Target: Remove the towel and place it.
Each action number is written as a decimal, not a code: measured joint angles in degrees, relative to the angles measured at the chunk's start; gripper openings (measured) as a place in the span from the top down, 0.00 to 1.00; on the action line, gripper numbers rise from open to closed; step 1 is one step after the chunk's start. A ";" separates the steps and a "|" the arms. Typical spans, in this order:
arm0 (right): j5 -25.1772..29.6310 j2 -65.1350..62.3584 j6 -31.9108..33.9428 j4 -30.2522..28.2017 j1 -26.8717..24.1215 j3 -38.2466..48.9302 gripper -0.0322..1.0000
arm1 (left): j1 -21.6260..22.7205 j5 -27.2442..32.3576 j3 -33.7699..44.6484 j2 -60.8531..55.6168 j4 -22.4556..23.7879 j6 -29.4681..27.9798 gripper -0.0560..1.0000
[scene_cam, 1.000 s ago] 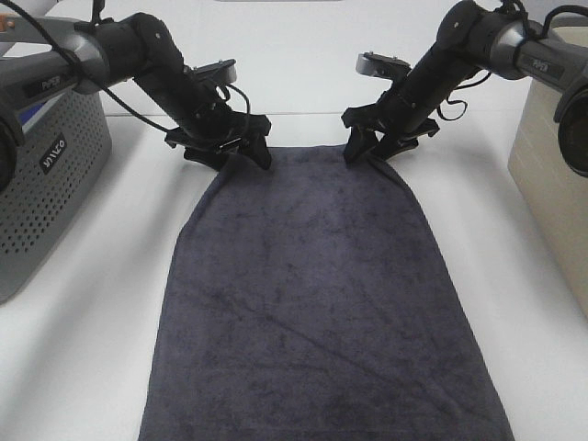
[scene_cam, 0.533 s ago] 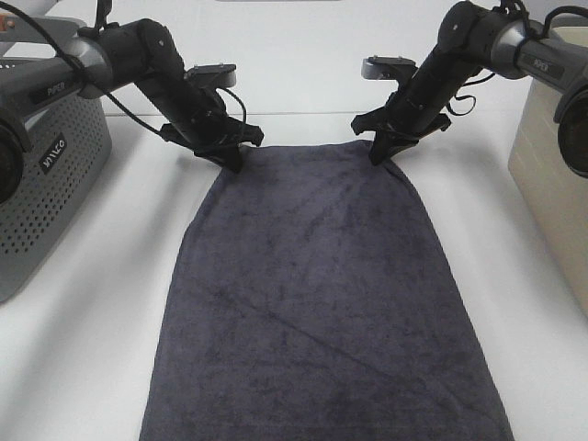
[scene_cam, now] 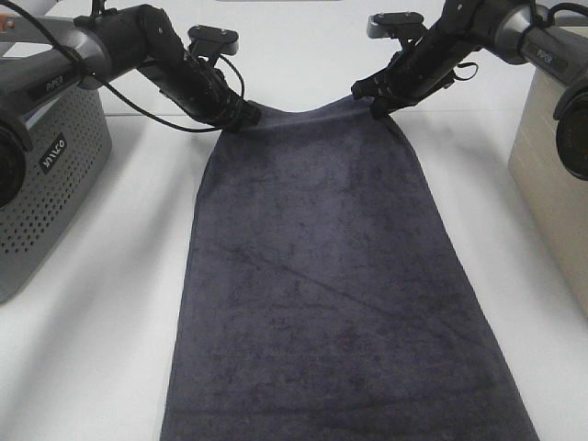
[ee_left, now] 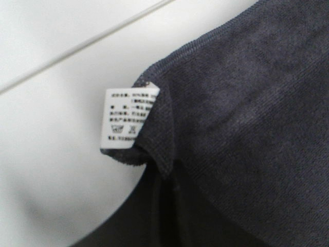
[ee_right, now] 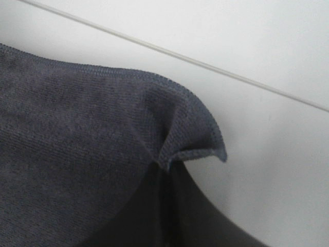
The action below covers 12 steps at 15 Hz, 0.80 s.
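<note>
where towel (scene_cam: 312,276) leaves frame, near edge perhaps unseen

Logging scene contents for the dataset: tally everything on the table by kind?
Towels: 1, the dark grey towel, pinched at its far corners by the left gripper and right gripper.
Baskets: 1, grey perforated basket.
Bins: 1, beige bin.
Total: 3.

Lab bench: bare white table (scene_cam: 92,322), robot arms (scene_cam: 138,46).

White table (scene_cam: 110,322) (towel (scene_cam: 322,303) atop)
</note>
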 joint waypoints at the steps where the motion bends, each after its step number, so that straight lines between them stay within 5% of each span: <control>1: -1.38 0.00 0.00 0.00 0.00 0.00 0.96 | 0.00 -2.23 0.00 0.11 0.11 0.97 0.94; 5: -5.79 0.00 0.17 -1.78 0.00 0.00 0.96 | 0.00 -13.01 0.00 0.11 0.17 1.83 0.94; 12: -10.37 0.00 0.86 -2.06 0.00 0.00 0.96 | -0.06 -20.11 0.00 0.86 0.00 6.30 0.94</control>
